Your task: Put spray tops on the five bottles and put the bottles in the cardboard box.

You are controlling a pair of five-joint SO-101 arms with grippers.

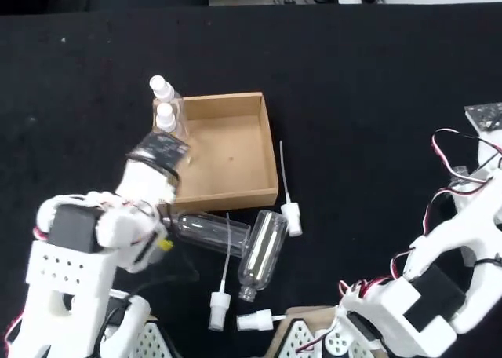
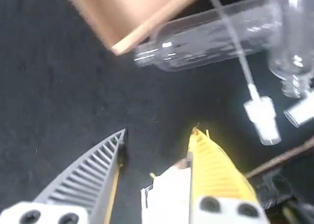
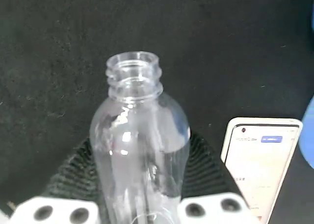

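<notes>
Black table (image 1: pixel 376 99) all the way across, and the two white arms are the big shapes on it: the left arm (image 1: pixel 86 240) at the near left, the right arm (image 1: pixel 439 287) at the near right.

Now the cardboard box (image 1: pixel 227 150), mid-table, open top, bare floor. At its far left corner stand two capped bottles, one (image 1: pixel 161 91) behind the other (image 1: pixel 167 121). Whether they stand inside the wall or just outside it, I can't tell.

On to the left gripper (image 2: pixel 159 131): jaws spread wide, nothing between them, hovering over bare table just beside the box's near left corner. Right ahead of it is a clear bottle on its side (image 1: pixel 208 231), no top on, lying just off the box's near wall. A second uncapped bottle (image 1: pixel 263 252) lies tilted next to it, neck pointing toward the near edge.

Over to the right gripper (image 3: pixel 142 140): it's clamped on a third uncapped bottle (image 3: pixel 140 135), body pinched between the dark fingers, open neck pointing away from the wrist. A phone (image 3: pixel 257 160) lies on the table beside it.

Smallest last: three loose spray tops. One (image 1: pixel 292 217) lies by the box's near right corner, its tube running up along the right wall. Another (image 1: pixel 218 307) lies nearer the front, its tube crossing over the first lying bottle. The third (image 1: pixel 255 320) lies just beside that one.
</notes>
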